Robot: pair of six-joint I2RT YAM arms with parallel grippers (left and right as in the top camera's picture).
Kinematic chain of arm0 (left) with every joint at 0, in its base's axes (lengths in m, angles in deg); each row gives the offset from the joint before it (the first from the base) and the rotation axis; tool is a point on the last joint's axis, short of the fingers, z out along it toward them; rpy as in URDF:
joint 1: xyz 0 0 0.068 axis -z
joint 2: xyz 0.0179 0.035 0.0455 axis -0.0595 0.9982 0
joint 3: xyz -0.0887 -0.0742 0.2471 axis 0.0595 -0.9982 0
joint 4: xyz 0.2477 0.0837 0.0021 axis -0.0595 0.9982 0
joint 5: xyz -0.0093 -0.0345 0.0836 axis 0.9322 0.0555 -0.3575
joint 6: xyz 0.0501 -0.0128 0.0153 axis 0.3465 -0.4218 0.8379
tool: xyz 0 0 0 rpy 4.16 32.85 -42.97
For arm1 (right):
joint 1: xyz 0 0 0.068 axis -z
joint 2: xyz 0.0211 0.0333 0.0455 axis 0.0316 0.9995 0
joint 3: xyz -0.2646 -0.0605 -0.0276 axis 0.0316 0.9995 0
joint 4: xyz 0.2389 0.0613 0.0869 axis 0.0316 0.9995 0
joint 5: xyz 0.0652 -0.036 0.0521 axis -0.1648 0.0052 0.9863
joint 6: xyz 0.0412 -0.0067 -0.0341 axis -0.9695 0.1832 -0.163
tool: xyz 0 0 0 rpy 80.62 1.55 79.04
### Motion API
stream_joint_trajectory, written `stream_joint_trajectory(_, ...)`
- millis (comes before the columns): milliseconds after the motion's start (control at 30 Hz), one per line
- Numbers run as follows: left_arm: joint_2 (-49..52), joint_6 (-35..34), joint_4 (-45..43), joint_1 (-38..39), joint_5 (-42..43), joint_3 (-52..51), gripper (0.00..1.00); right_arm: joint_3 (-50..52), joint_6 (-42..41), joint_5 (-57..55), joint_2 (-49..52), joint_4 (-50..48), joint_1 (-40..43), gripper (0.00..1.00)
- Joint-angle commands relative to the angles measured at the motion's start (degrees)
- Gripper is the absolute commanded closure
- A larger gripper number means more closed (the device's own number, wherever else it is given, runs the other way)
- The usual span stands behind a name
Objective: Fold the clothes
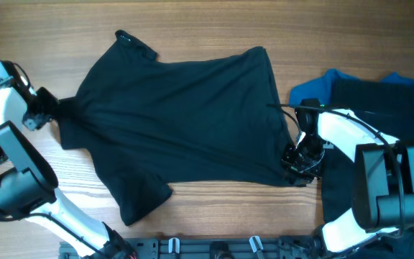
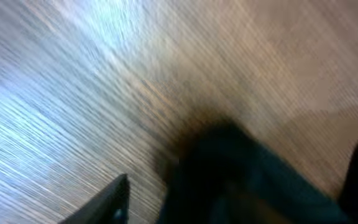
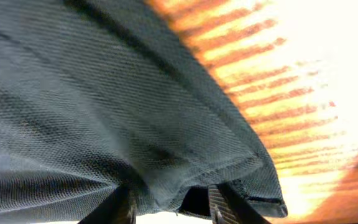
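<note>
The clothes being handled are a black shirt (image 1: 185,115) spread across the middle of the wooden table, with its collar (image 1: 136,46) at the far left. My left gripper (image 1: 47,109) sits at the shirt's left edge, where the cloth is drawn into a point. In the blurred left wrist view, one finger (image 2: 112,202) stands well apart from the dark cloth (image 2: 229,180), so the jaws are open. My right gripper (image 1: 298,160) is at the shirt's near right corner. Its fingers (image 3: 122,208) stand apart around a loose fold of hem (image 3: 166,186), with a gap beside it.
A blue garment (image 1: 313,88) and another dark garment (image 1: 387,108) lie piled at the right edge under the right arm. A black rail (image 1: 214,248) runs along the near table edge. Bare wood shows left of and in front of the shirt.
</note>
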Motion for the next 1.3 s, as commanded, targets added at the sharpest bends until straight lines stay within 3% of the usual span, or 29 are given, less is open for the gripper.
stream_joint_trajectory(0,-5.99,2.05,5.05,-0.70,2.16,5.18,0.34,-5.42,3.65,-3.80,-0.20,-1.88,-0.04,0.58)
stream_joint_trajectory(267,-17.75,1.88,29.16,1.60,10.93,7.96,0.40,-21.18,2.95,-3.80,-8.72,-1.09,-0.04,0.44)
stream_joint_trajectory(400,-17.64,1.88,33.05,6.82,10.91,1.44,0.41,-21.55,2.80,-3.78,-9.22,-0.85,-0.07,0.37)
stream_joint_trajectory(567,-17.64,0.96,25.31,14.51,10.91,-15.15,0.38,-21.55,2.75,-3.43,-9.22,-2.01,-0.07,0.37)
stream_joint_trajectory(700,-17.64,-6.60,14.53,17.38,6.95,-25.35,0.37,-21.55,2.75,-3.06,-9.22,-3.48,-0.07,0.36)
stream_joint_trajectory(800,-17.64,-11.56,11.89,16.94,0.35,-29.40,0.38,-21.55,2.73,-2.73,-9.22,-3.67,-0.07,0.36)
stream_joint_trajectory(867,-17.64,-12.15,11.89,16.55,-2.97,-30.99,0.45,-21.55,2.40,-2.73,-9.22,-3.96,-0.04,0.36)
stream_joint_trajectory(900,-17.64,-12.20,11.89,16.31,-4.20,-31.71,0.61,-21.55,2.34,-2.73,-9.22,-4.35,-0.04,0.36)
stream_joint_trajectory(933,-17.64,-12.28,11.87,16.04,-5.18,-32.24,0.83,-21.55,2.21,-2.73,-9.22,-5.35,-0.04,0.36)
stream_joint_trajectory(967,-17.64,-12.35,12.15,15.56,-7.02,-32.46,0.96,-21.55,1.25,-2.73,-9.22,-6.40,-0.04,0.36)
stream_joint_trajectory(1167,-17.66,-12.35,16.13,8.15,-13.31,-32.39,0.96,-21.53,2.40,-1.55,-8.90,-19.74,-0.07,0.37)
stream_joint_trajectory(1267,-17.66,-12.35,16.74,4.44,-12.41,-32.35,0.95,-21.49,3.45,-1.16,-6.91,-27.56,-0.17,0.47)
